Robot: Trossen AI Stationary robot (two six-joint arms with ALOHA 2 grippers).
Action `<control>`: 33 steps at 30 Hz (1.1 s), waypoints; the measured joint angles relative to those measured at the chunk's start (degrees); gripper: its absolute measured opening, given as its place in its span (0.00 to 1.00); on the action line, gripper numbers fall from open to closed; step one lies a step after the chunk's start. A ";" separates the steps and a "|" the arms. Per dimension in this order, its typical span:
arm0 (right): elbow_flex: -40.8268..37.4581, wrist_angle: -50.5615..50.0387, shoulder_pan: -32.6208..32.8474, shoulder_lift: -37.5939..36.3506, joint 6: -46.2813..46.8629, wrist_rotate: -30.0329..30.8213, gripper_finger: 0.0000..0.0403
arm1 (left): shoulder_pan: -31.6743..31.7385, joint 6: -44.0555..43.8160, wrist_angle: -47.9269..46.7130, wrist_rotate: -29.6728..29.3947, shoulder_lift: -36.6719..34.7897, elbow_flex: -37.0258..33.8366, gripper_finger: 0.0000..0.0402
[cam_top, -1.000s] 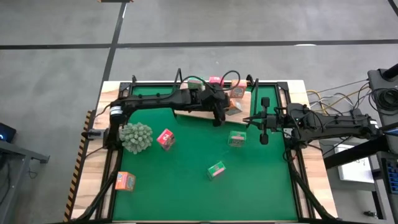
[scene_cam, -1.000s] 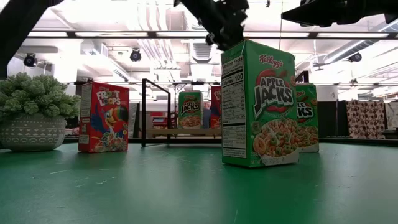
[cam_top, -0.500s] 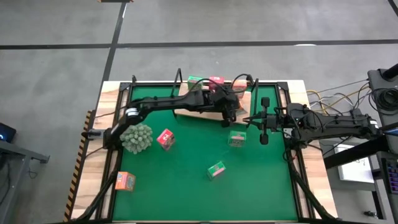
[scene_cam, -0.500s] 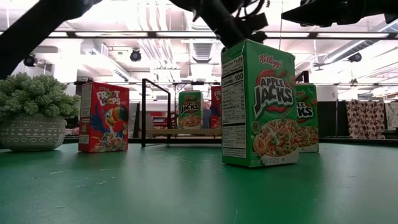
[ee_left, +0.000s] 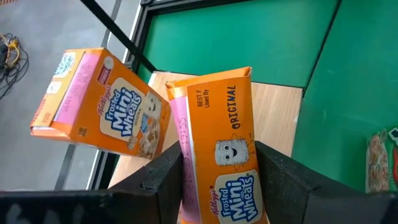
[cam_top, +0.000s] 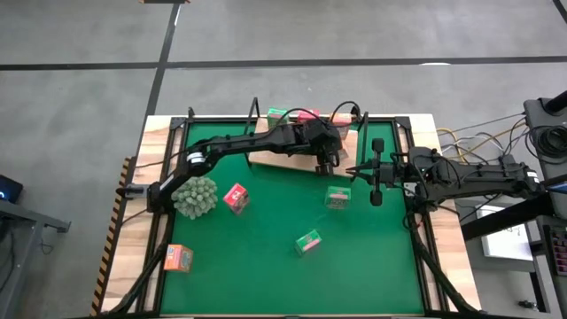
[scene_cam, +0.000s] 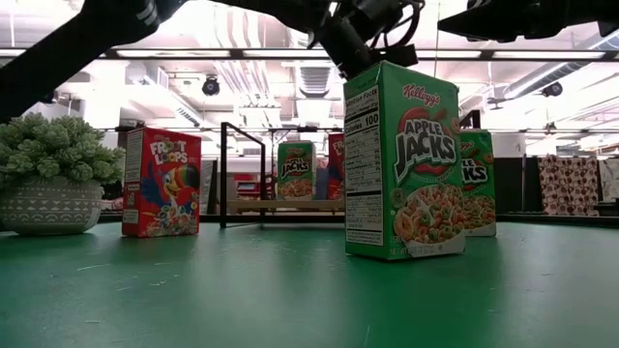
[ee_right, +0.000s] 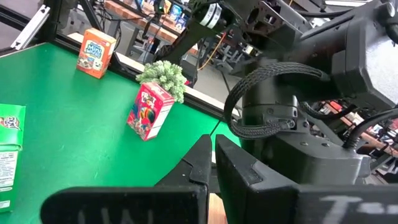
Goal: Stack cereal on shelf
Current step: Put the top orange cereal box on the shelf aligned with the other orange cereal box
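Observation:
My left gripper reaches over the right end of the shelf, a light wooden board with black wire uprights, and is shut on an orange cereal pack. A second orange pack stands tilted beside it at the board's end. A green pack and a pink-red pack stand at the shelf's far edge. On the mat stand a pink-red pack, two green packs and an orange pack. My right gripper waits shut, right of the shelf. My left gripper pinches the orange pack between its two fingers, which lie on the pack's two long narrow sides, across its width. The printed front faces the wrist camera and the top end points away over the board. What its lower end rests on is hidden.
A grey-green spiky ball plant in a pot sits on the mat's left side. The shelf's black wire uprights stand at both ends. Open green mat lies toward the near edge. Cables and equipment lie beyond the table's right edge.
My left gripper, still shut on the orange pack, has moved a little toward the table's right and far edge over the shelf's right end, and the arm has stretched out further. My right gripper and the loose packs have kept still.

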 joint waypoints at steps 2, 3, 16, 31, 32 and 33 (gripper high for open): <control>0.00 0.00 0.00 0.00 -0.03 0.00 0.03 | 0.01 0.48 0.27 0.08 0.00 0.00 0.40; 0.00 -0.02 -0.01 0.00 -0.02 0.00 0.03 | 0.00 0.85 0.28 0.12 0.00 0.02 0.40; 0.00 0.00 0.00 0.00 -0.02 0.00 0.03 | 0.42 1.35 0.77 0.12 0.00 -0.04 0.54; 0.12 0.25 -0.01 0.01 2.31 0.17 0.03 | -1.24 3.17 -13.99 0.02 -6.47 6.14 0.57; 0.35 0.16 -0.01 0.04 2.84 0.26 0.03 | -1.49 2.99 -14.77 -0.01 -7.46 6.14 0.57; 0.57 0.12 -0.03 0.11 3.69 0.55 0.03 | -1.71 2.92 -15.59 -0.08 -8.50 6.14 0.57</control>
